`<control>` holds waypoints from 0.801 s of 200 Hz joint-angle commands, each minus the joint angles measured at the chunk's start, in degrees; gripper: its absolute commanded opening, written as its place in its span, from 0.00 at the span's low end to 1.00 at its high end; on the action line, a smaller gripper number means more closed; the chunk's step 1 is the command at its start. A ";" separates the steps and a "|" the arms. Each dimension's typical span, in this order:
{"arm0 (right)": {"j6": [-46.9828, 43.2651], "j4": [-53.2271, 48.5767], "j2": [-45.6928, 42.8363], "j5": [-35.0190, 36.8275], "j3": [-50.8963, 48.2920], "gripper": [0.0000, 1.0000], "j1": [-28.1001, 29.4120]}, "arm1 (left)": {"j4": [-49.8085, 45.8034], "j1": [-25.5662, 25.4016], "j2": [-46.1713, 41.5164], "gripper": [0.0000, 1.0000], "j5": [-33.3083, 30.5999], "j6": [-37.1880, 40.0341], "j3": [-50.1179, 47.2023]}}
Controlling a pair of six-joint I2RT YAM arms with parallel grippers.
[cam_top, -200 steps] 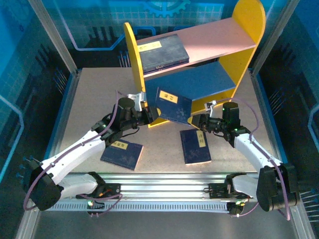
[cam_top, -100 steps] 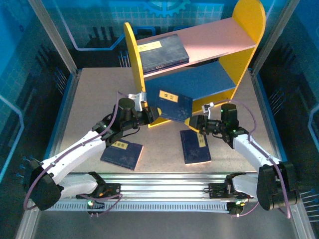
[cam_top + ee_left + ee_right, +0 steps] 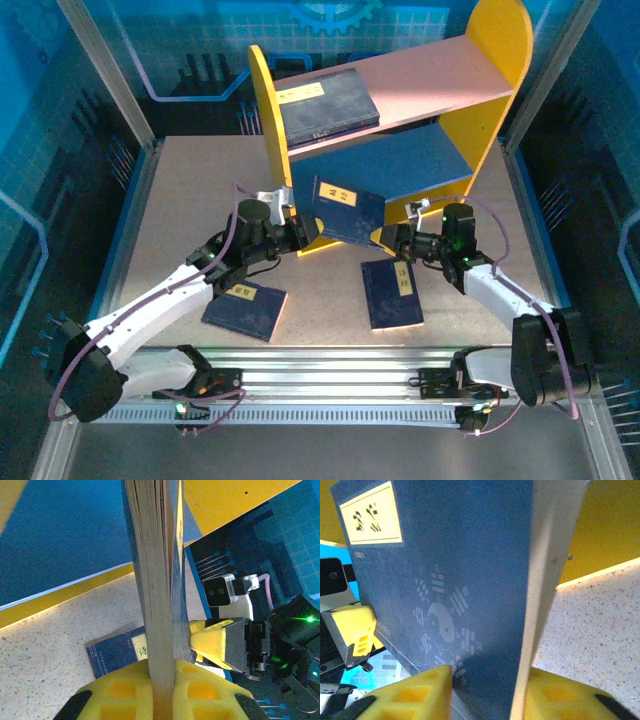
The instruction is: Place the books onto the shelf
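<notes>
The left claw (image 3: 305, 232) clamps one edge of a navy book, and the right claw (image 3: 392, 240) is closing around the opposite edge. The left claw alone bears its weight and holds it tilted at the front of the shelf's (image 3: 500, 60) blue lower board (image 3: 400, 165), apparently for sliding in. Two more books (image 3: 245, 308) lie on the desk (image 3: 180, 200).

Above the left gripper (image 3: 162, 682), the held book (image 3: 155, 570) runs off the frame's top. Beyond the gripper, it half hides a lying book (image 3: 116, 652), whose label (image 3: 141, 647) is cut short.
</notes>
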 commanded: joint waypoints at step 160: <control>-26.63 -27.60 -1.50 -1.82 19.15 0.05 -8.59 | -11.11 -1.34 -3.98 0.56 -2.12 1.95 1.09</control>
